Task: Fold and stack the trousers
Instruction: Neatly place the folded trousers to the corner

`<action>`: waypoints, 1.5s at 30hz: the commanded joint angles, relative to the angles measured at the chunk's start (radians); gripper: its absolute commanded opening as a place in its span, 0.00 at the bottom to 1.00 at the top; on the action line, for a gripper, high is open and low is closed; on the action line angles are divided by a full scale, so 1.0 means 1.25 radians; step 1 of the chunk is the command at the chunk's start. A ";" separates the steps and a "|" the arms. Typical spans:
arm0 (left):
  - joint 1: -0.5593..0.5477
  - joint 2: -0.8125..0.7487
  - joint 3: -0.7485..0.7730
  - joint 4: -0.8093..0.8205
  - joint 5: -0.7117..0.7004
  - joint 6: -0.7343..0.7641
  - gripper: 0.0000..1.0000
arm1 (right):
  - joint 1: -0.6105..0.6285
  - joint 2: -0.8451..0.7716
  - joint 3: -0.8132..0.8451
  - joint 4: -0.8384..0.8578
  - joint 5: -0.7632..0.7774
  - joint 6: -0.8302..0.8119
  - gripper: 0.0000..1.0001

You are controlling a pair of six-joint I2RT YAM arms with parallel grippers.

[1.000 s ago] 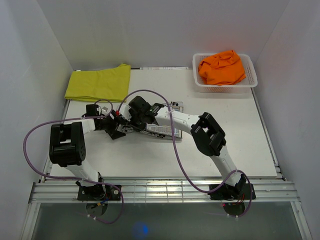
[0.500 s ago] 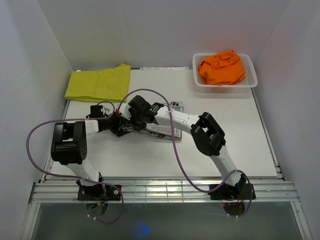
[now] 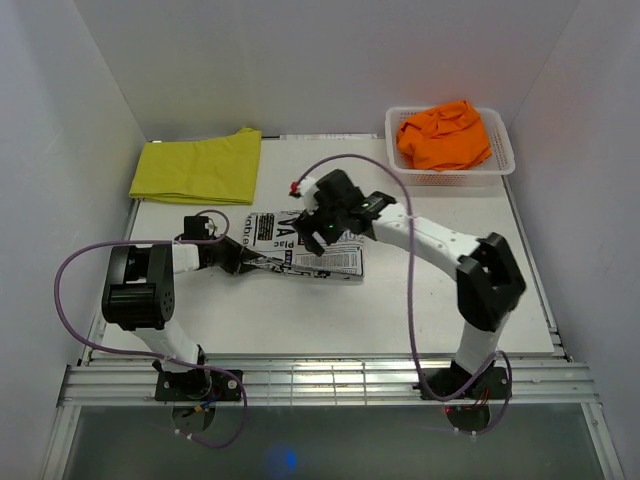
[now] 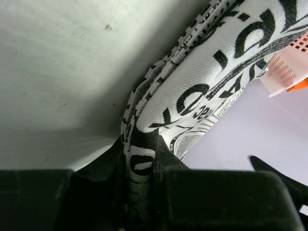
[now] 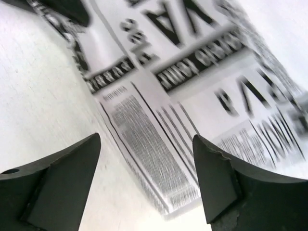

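The top external view looks down from above and behind the arm bases, far enough off to take in the whole counter [image 3: 450, 300]. The left wrist view sits low and very close against the newspaper-print trousers [image 4: 211, 72], facing along them toward the basket [image 4: 288, 67]. The right wrist view looks down between the right fingers [image 5: 53, 183], close over the same trousers, which all three views share.

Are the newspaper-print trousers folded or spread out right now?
Folded: the newspaper-print trousers lie as a compact rectangle, with layered edges pinched in the left gripper.
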State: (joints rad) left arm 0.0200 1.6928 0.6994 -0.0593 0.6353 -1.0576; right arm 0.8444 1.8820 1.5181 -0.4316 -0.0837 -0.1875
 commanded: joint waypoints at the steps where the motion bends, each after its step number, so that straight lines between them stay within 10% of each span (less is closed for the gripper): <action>1: -0.003 -0.040 -0.033 -0.018 -0.047 -0.013 0.00 | -0.098 -0.196 -0.099 -0.003 -0.032 0.148 0.85; 13: -0.003 -0.083 -0.066 0.019 -0.084 -0.002 0.00 | -0.399 -0.290 -0.544 0.186 -0.420 0.582 0.89; 34: 0.000 -0.099 -0.037 -0.035 -0.127 0.048 0.00 | -0.371 -0.050 -0.457 0.301 -0.434 0.732 0.59; 40: 0.011 -0.095 -0.034 -0.046 -0.132 0.050 0.00 | -0.334 -0.061 -0.461 0.263 -0.425 0.754 0.86; 45: 0.017 -0.090 -0.039 -0.041 -0.128 0.047 0.00 | -0.332 -0.093 -0.516 0.230 -0.406 0.755 0.79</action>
State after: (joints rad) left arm 0.0292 1.6039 0.6434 -0.0799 0.5396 -1.0172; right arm 0.4229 1.7927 0.9203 -0.0765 -0.6277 0.7506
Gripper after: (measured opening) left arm 0.269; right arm 0.798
